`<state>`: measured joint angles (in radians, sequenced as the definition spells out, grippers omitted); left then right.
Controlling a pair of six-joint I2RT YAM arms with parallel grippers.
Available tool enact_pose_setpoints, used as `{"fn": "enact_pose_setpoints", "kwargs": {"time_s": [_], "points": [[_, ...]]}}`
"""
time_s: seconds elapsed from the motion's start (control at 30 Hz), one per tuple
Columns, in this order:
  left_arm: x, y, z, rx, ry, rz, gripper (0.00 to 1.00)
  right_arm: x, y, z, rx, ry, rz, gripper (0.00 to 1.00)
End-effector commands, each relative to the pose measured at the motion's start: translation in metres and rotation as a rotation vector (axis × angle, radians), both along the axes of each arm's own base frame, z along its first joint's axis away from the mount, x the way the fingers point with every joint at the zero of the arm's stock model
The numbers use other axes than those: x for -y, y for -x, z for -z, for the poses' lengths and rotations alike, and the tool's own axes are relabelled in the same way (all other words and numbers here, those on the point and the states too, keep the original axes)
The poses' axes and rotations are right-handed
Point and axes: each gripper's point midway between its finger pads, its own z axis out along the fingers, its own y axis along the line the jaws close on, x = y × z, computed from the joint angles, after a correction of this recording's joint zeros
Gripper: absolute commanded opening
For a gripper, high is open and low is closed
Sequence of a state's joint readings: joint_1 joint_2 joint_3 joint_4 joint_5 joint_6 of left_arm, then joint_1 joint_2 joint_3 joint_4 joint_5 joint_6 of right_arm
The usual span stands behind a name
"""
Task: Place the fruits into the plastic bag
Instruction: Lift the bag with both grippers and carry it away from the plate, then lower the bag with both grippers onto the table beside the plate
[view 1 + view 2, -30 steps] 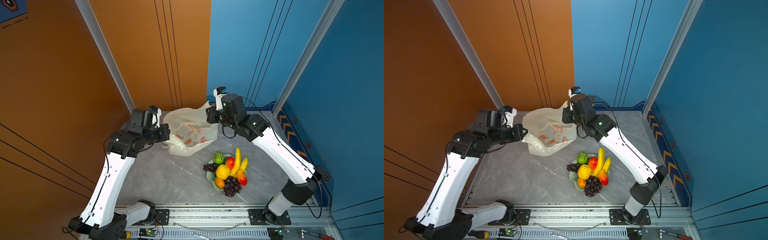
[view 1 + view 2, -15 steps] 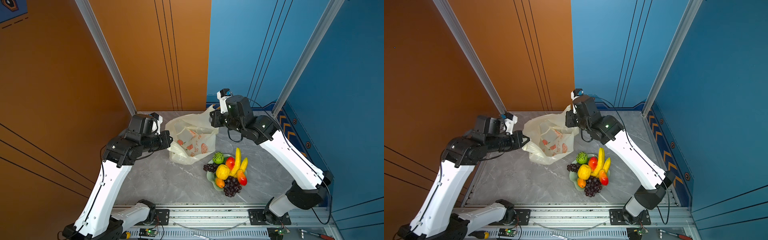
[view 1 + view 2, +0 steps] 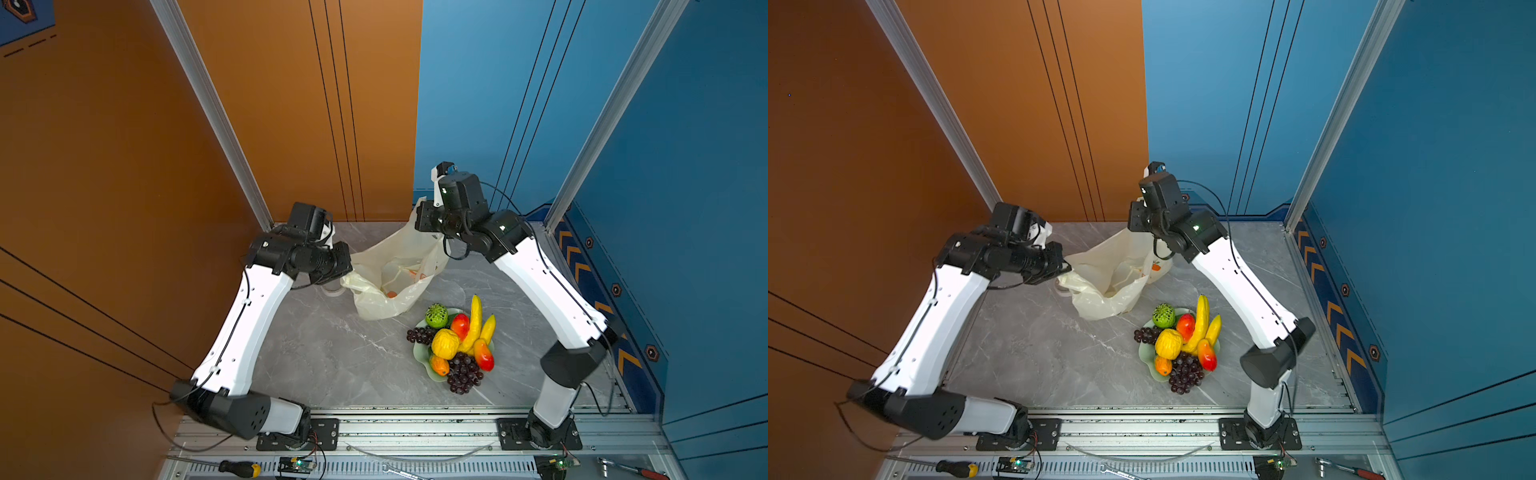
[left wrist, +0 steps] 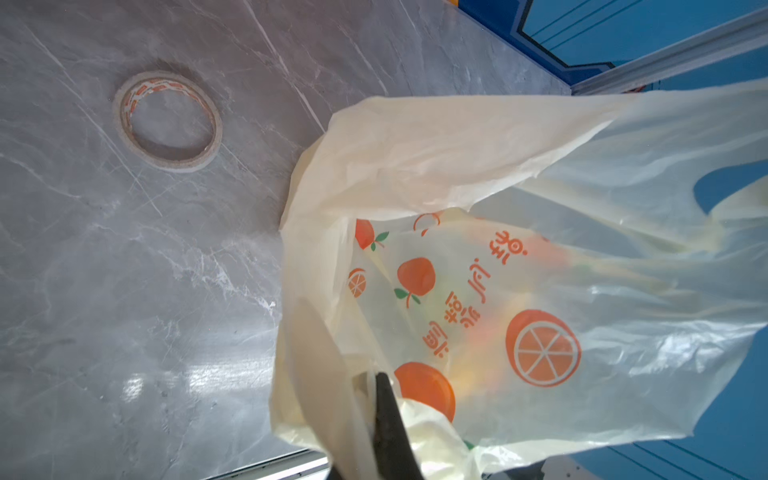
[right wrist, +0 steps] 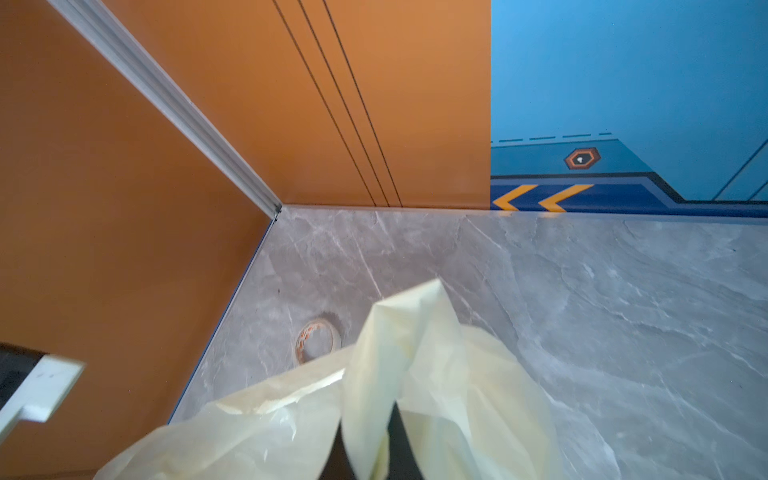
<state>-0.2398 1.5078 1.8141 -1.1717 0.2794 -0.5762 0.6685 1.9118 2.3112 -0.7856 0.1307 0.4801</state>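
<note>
The bag stands at the back middle of the desk, its mouth spread between the two arms. The left tool is clamped on one handle, and the right tool is clamped on the other, higher up. The fruits are piled in a green dish just in front of the bag, to its right. A tape roll lies beside the bag.

The left end effector and right end effector grip plastic bag.
</note>
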Motion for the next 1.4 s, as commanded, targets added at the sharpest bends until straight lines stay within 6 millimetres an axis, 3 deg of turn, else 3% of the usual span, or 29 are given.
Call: {"fn": "enact_pose_setpoints", "kwargs": {"time_s": [0.0, 0.07, 0.13, 0.2, 0.27, 0.33, 0.37, 0.4, 0.47, 0.57, 0.63, 0.7, 0.77, 0.83, 0.9, 0.93, 0.97, 1.03, 1.2, 1.37], "points": [[0.002, -0.037, -0.018, 0.051, 0.035, 0.032, 0.00, -0.016, -0.025, -0.019, 0.060, -0.051, -0.015, 0.00], [0.006, -0.064, -0.030, 0.085, 0.057, 0.027, 0.00, -0.031, -0.044, -0.031, 0.137, -0.078, -0.027, 0.00], [0.014, -0.086, -0.060, 0.174, 0.090, 0.037, 0.00, -0.038, -0.052, -0.061, 0.254, -0.141, -0.032, 0.00], [0.022, -0.098, -0.103, 0.316, 0.103, 0.065, 0.00, -0.046, -0.045, -0.099, 0.392, -0.193, -0.058, 0.00], [0.025, -0.097, -0.151, 0.484, 0.094, 0.076, 0.00, -0.054, -0.025, -0.140, 0.547, -0.202, -0.092, 0.00], [0.025, -0.084, -0.207, 0.679, 0.097, 0.085, 0.00, -0.066, 0.011, -0.182, 0.707, -0.191, -0.145, 0.00], [0.026, -0.077, -0.226, 0.750, 0.102, 0.093, 0.00, -0.070, 0.022, -0.193, 0.755, -0.183, -0.161, 0.00], [0.027, -0.065, -0.248, 0.830, 0.105, 0.107, 0.00, -0.062, 0.044, -0.220, 0.825, -0.202, -0.171, 0.00], [0.030, -0.039, -0.284, 0.966, 0.094, 0.138, 0.00, -0.059, 0.074, -0.249, 0.905, -0.228, -0.201, 0.00], [0.041, 0.007, -0.319, 1.130, 0.027, 0.212, 0.00, -0.055, 0.108, -0.273, 0.992, -0.243, -0.239, 0.00], [0.045, 0.025, -0.321, 1.160, -0.010, 0.255, 0.00, -0.055, 0.116, -0.271, 1.002, -0.243, -0.251, 0.00], [0.044, 0.023, -0.294, 1.090, -0.091, 0.273, 0.00, -0.059, 0.105, -0.244, 0.943, -0.210, -0.251, 0.00], [0.034, 0.005, -0.229, 0.927, -0.239, 0.254, 0.00, -0.064, 0.075, -0.181, 0.790, -0.175, -0.237, 0.00], [0.007, -0.021, -0.112, 0.670, -0.436, 0.201, 0.00, -0.067, 0.025, -0.063, 0.502, -0.119, -0.210, 0.00], [-0.008, -0.023, -0.003, 0.404, -0.404, 0.197, 0.00, -0.059, -0.005, 0.049, 0.177, -0.081, -0.171, 0.00], [-0.010, -0.016, 0.035, 0.309, -0.360, 0.195, 0.00, -0.062, -0.003, 0.085, 0.065, -0.082, -0.184, 0.00], [-0.011, -0.010, 0.058, 0.266, -0.347, 0.196, 0.00, -0.064, 0.000, 0.103, 0.021, -0.086, -0.190, 0.00], [-0.014, 0.001, 0.072, 0.276, -0.340, 0.171, 0.00, -0.064, 0.003, 0.112, 0.032, -0.074, -0.186, 0.00], [-0.025, 0.001, 0.061, 0.297, -0.273, 0.114, 0.00, -0.075, 0.003, 0.126, -0.028, -0.079, -0.212, 0.00], [-0.015, 0.010, 0.074, 0.211, -0.180, 0.130, 0.00, -0.086, 0.012, 0.133, -0.086, -0.090, -0.239, 0.00]]}}
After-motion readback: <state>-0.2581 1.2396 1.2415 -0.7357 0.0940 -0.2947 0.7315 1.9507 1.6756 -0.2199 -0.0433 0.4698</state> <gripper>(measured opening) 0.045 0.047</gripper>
